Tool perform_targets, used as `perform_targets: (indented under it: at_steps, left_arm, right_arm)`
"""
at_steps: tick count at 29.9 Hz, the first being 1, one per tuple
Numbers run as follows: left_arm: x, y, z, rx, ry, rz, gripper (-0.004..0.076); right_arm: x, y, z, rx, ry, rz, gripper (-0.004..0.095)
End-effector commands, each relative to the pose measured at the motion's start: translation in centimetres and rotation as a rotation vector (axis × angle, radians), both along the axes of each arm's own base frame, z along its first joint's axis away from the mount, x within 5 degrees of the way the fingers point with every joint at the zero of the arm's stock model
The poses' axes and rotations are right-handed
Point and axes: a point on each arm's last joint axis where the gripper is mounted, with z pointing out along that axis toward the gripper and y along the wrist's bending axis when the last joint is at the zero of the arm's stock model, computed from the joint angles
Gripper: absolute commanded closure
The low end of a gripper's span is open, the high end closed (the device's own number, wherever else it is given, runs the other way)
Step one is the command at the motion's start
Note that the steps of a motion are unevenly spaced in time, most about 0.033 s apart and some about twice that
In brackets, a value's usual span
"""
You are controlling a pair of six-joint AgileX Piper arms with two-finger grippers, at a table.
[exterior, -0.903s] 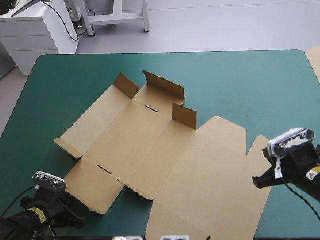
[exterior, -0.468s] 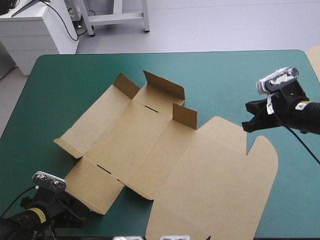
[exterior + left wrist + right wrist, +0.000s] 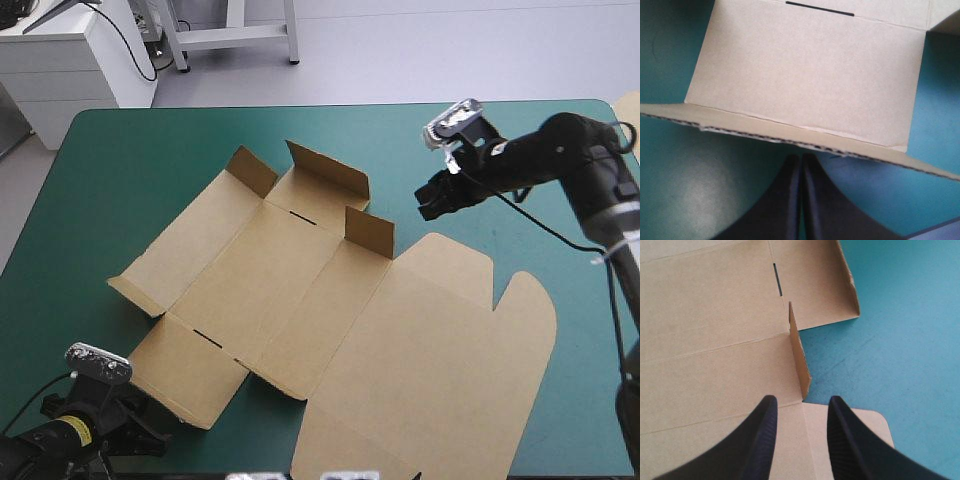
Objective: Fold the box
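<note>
The brown box (image 3: 330, 300) lies as a cut sheet on the teal-green table (image 3: 150, 150), mostly flat, with three short flaps raised along its far side. My right gripper (image 3: 432, 200) hovers just right of the nearest raised flap (image 3: 369, 232). In the right wrist view this gripper (image 3: 802, 401) is open, and the upright flap (image 3: 800, 357) stands just ahead of the gap between the fingers. My left gripper (image 3: 145, 435) sits at the table's front left corner. In the left wrist view it (image 3: 801, 161) is shut, just short of the box's near edge (image 3: 790, 137) and holding nothing.
A strip of more pale brown board (image 3: 630, 115) shows at the table's far right edge. Bare teal-green cover (image 3: 520, 140) surrounds the sheet on the far side and the right.
My right arm has swung from the table's front right, up and leftward, to the raised flap on the box's far side. The left arm and the box have not moved.
</note>
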Motion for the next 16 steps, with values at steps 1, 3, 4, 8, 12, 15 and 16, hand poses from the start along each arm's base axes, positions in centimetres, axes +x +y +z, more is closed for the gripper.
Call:
perform_targets:
  at_steps: [1,3,4,8,12,15,16]
  left_arm:
    - [0.4,-0.2,0.9,-0.029,-0.050,0.006,0.0731]
    - [0.4,-0.2,0.9,-0.029,-0.050,0.006,0.0731]
    - [0.4,-0.2,0.9,-0.029,-0.050,0.006,0.0731]
    - [0.4,-0.2,0.9,-0.029,-0.050,0.006,0.0731]
    - [0.4,-0.2,0.9,-0.029,-0.050,0.006,0.0731]
    - [0.4,-0.2,0.9,-0.029,-0.050,0.006,0.0731]
    - [0.4,-0.2,0.9,-0.029,-0.050,0.006,0.0731]
  right_arm:
    - [1.1,2.2,0.9,-0.026,-0.037,0.078,0.0555]
    - [2.0,3.5,0.3,-0.058,-0.017,0.118,0.0516]
    - [2.7,4.1,-0.3,-0.072,-0.001,0.128,0.0490]
    - [4.4,5.8,-1.6,-0.097,0.010,0.158,0.0422]
    - [5.6,7.0,-3.1,-0.112,0.032,0.184,0.0418]
    - [6.3,7.5,-4.4,-0.128,0.044,0.200,0.0418]
    - [6.5,7.5,-4.7,-0.130,0.048,0.201,0.0418]
